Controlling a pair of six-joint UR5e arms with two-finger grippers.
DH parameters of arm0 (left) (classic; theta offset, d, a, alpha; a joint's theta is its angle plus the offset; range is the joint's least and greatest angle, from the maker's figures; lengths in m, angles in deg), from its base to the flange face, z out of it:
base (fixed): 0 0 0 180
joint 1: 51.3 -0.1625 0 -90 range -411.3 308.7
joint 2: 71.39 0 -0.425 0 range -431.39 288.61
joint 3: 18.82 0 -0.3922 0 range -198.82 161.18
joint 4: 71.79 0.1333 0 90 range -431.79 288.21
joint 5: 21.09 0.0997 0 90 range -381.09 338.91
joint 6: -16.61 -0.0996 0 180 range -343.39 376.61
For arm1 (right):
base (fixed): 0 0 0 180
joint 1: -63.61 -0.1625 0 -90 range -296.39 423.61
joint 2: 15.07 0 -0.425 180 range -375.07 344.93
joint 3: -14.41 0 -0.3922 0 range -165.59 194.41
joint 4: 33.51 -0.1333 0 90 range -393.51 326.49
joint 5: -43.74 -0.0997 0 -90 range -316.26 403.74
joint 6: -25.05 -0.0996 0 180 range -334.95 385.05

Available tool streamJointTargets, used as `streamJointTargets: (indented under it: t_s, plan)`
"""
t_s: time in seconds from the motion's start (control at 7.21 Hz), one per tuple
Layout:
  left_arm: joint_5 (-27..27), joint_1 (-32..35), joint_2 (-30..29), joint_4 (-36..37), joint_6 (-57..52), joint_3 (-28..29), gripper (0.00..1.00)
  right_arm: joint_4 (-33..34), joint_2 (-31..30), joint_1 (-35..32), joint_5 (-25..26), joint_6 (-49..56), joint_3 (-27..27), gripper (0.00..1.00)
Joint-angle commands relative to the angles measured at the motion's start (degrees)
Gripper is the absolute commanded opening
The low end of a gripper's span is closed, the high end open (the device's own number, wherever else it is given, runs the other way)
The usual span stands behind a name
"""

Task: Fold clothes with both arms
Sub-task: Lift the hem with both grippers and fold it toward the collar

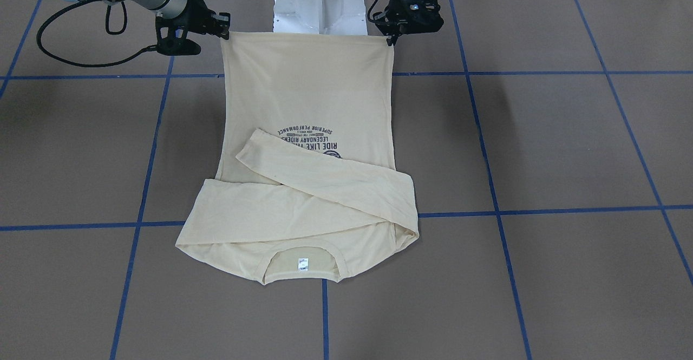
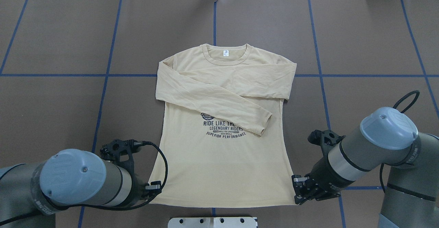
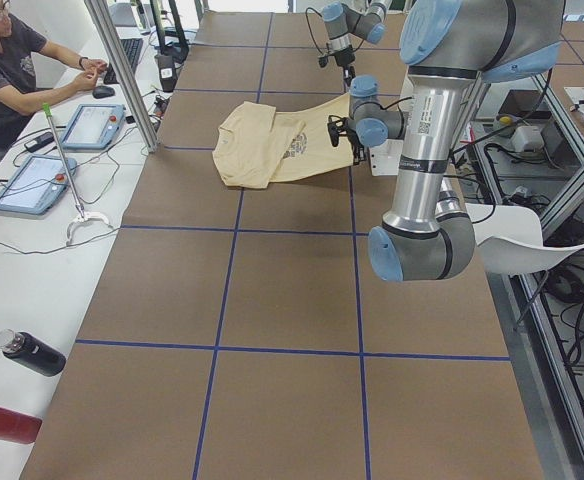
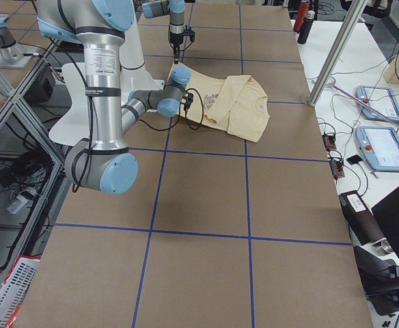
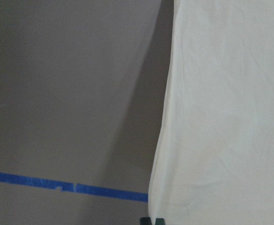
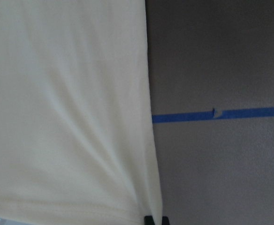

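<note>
left gripper (image 1: 391,39) and right gripper (image 1: 224,31), tight on hem corners of the shirt (image 1: 308,89)

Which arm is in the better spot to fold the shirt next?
Neither left nor right: it looks like a two-arm move. The left gripper and right gripper each pinch one hem corner of the shirt, so both likely carry it toward the collar.

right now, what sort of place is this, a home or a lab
Most likely a robotics lab: a left arm and right arm hold a shirt by its hem at a table gridded with blue tape, and a person sits at a side desk with teach pendants.
</note>
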Motion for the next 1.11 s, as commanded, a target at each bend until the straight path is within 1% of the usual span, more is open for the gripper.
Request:
streamJointTargets:
  t_s: [0.0,0.14,0.28,0.42,0.55,0.69,0.83,0.97]
  plan:
    - [-1.65,-2.15,0.03,1.19,0.43,-1.08,0.0,0.03,-0.68,1.09,-2.3,-1.3,-0.32,0.0]
    - [-1.65,-1.97,-0.49,1.1,0.43,-1.08,0.0,-0.41,0.19,1.36,-2.12,-1.21,0.2,0.0]
    - [-1.65,-0.15,-1.71,1.1,0.09,-0.99,0.0,-0.5,3.33,-1.6,-1.69,-0.78,2.38,0.0]
    - [-1.65,3.35,-2.94,1.1,-0.35,-0.64,0.0,-0.59,5.02,-5.72,-1.94,-0.43,3.62,0.0]
    - [-1.83,6.96,-3.22,1.01,-0.79,-0.55,0.0,-0.67,5.21,-9.59,-2.21,0.71,3.81,0.0]
    - [-2.0,11.17,-5.31,1.18,-4.8,-0.38,0.0,-0.67,5.99,-12.67,-1.86,2.46,5.2,0.0]
    - [-2.18,15.3,-5.68,1.19,-6.93,0.06,0.0,-0.59,9.13,-15.23,-1.77,5.0,8.96,0.0]
    - [-3.57,19.26,-6.46,0.84,-10.43,1.63,0.0,-0.5,12.82,-17.43,-1.77,5.2,12.82,0.0]
